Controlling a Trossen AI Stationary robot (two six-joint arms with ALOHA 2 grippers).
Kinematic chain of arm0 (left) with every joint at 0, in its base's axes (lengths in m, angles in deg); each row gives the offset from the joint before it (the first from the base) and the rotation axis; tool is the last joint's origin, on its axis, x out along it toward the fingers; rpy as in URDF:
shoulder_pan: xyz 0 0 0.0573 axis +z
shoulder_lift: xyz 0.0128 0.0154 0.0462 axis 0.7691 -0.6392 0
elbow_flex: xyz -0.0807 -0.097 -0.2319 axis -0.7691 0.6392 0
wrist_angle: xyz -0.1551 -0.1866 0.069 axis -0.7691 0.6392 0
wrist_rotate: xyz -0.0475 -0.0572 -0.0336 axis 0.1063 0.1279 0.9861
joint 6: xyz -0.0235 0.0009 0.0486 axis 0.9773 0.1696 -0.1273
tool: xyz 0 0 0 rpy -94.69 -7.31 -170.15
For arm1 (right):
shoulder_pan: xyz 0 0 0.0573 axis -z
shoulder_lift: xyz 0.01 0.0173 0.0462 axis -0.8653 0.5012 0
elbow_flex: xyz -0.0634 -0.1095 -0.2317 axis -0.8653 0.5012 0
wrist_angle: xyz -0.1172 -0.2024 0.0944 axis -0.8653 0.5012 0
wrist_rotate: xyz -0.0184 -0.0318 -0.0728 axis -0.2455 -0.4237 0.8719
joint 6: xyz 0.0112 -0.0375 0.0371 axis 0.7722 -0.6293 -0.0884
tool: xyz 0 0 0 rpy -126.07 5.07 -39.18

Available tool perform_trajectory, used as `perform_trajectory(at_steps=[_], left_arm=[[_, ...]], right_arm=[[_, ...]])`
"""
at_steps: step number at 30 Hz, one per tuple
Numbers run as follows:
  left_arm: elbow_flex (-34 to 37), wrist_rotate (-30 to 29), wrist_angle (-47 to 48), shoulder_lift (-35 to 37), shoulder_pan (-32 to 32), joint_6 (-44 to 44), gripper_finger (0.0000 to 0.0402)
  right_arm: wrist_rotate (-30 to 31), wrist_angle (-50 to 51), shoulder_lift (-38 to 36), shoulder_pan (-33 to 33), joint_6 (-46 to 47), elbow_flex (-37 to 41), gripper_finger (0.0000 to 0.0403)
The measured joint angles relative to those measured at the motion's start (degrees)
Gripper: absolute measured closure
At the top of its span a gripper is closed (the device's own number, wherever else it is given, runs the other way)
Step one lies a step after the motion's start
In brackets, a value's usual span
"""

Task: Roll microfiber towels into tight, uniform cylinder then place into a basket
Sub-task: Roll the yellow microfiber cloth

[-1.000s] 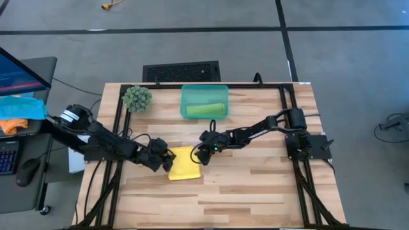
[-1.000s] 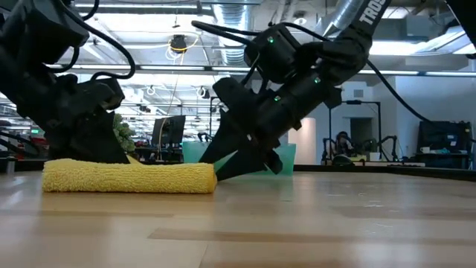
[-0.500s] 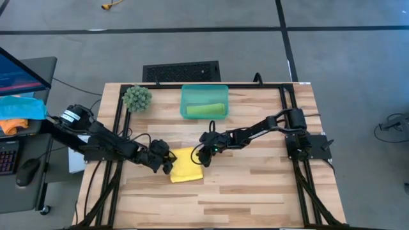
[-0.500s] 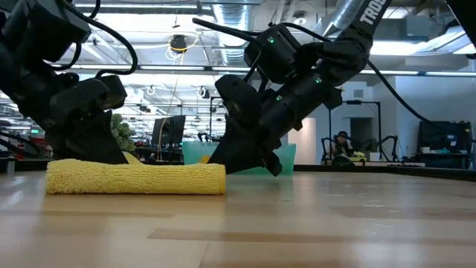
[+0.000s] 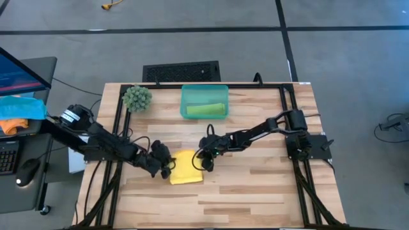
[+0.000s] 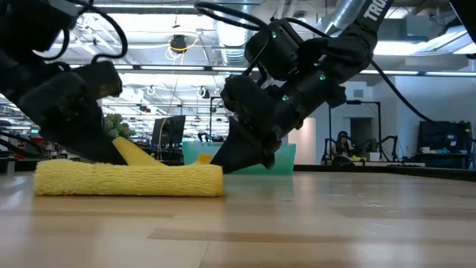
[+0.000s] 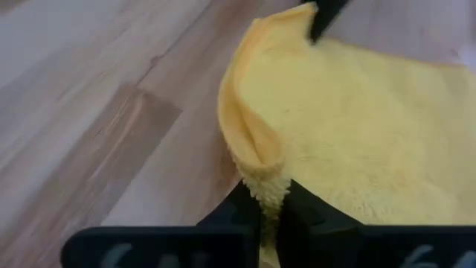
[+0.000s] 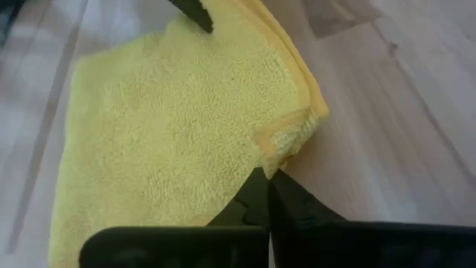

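Left gripper [image 5: 167,169] pinched shut on the yellow towel [image 5: 186,167] at its 9 o'clock edge; right gripper [image 5: 205,163] clamped shut on its 3 o'clock edge. Towel: fluffy terry, folded flat, mid-table [image 5: 255,185]. Basket [image 5: 204,90]: translucent teal plastic, rectangular, at 12 o'clock from the yellow towel, holding one rolled green towel [image 5: 206,110].

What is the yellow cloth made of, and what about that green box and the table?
The folded yellow towel looks like soft, fuzzy microfiber: tiny loops show all over it. The see-through teal bin looks like smooth plastic, since the green roll inside shows through. The light tabletop looks like wood planks with visible grain.
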Motion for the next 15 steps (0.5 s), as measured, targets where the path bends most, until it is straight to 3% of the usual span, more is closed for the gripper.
perform_trajectory(at_steps=[8,15], left_arm=[[-3.2,-1.1,0.4,0.0,-2.9,-9.8,0.0398],[-6.5,-1.3,7.6,0.1,-4.3,-13.2,0.0398]], right_arm=[[8.1,0.2,0.0,-3.8,-10.5,0.0,0.0394],[17.9,0.8,-1.1,-7.4,-19.0,0.0,0.0399]])
